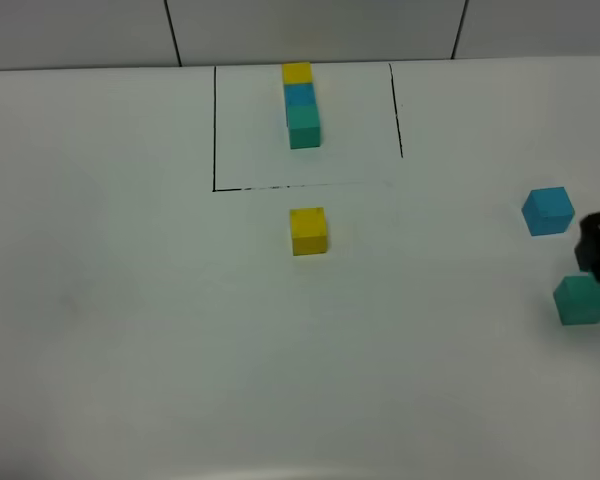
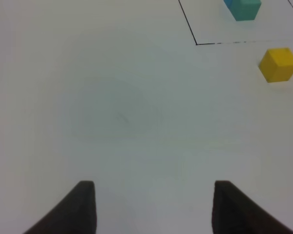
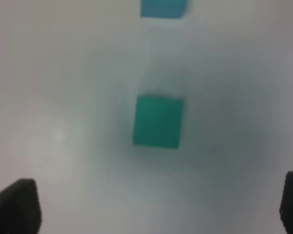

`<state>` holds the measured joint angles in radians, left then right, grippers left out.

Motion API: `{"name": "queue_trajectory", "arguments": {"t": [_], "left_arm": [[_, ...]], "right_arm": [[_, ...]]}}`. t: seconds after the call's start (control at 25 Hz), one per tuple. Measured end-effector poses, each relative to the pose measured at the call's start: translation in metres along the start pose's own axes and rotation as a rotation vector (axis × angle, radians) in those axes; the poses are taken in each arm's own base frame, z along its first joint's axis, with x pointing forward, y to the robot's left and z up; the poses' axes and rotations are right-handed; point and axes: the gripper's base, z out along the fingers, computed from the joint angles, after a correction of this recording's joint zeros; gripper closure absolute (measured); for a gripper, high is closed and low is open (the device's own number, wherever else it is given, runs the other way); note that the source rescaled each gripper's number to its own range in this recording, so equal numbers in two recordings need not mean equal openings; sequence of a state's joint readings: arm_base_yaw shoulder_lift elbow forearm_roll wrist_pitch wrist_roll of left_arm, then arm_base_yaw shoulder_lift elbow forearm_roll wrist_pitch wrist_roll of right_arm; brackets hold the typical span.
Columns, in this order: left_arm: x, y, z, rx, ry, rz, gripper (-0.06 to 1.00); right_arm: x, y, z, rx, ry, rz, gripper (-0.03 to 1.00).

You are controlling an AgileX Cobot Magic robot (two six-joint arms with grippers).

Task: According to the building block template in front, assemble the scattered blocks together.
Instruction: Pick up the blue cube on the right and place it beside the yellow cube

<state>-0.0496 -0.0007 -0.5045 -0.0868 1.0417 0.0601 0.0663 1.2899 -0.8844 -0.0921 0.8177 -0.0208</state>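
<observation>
White tabletop (image 1: 130,320), black outline (image 1: 215,130) around the block template (image 1: 301,105), seamed wall (image 1: 320,30) behind

Bright, evenly lit, faint soft shadows; badly blurred at right wrist, smearing green cube (image 3: 157,122) ahead of gripper (image 3: 154,204).

blurry: teal cube (image 3: 157,122) ahead of wide-apart r gripper (image 3: 156,195), blue cube (image 3: 163,8) beyond.

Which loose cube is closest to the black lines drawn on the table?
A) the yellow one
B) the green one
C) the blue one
A: the small yellow matte cube sits just outside the black drawn outline, while the small sky-blue matte cube and the small teal-green matte cube lie far off to the right.
</observation>
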Motion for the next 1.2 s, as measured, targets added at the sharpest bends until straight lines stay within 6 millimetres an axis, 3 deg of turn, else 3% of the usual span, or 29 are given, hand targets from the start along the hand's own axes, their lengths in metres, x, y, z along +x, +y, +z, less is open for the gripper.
{"name": "queue_trajectory", "arguments": {"t": [0.2, 0.56, 0.88, 1.2], "left_arm": [[0.0, 0.0, 0.0, 0.0, 0.0, 0.001, 0.78], [0.0, 0.0, 0.0, 0.0, 0.0, 0.001, 0.79], [0.0, 0.0, 0.0, 0.0, 0.0, 0.001, 0.79], [0.0, 0.0, 0.0, 0.0, 0.0, 0.002, 0.79]], "right_arm": [[-0.045, 0.0, 0.052, -0.008, 0.067, -0.038, -0.03], [-0.097, -0.003, 0.115, -0.016, 0.106, -0.067, -0.03], [-0.092, -0.029, 0.164, -0.051, 0.199, 0.004, -0.03], [-0.091, -0.034, 0.175, -0.047, 0.19, -0.006, 0.04]]}}
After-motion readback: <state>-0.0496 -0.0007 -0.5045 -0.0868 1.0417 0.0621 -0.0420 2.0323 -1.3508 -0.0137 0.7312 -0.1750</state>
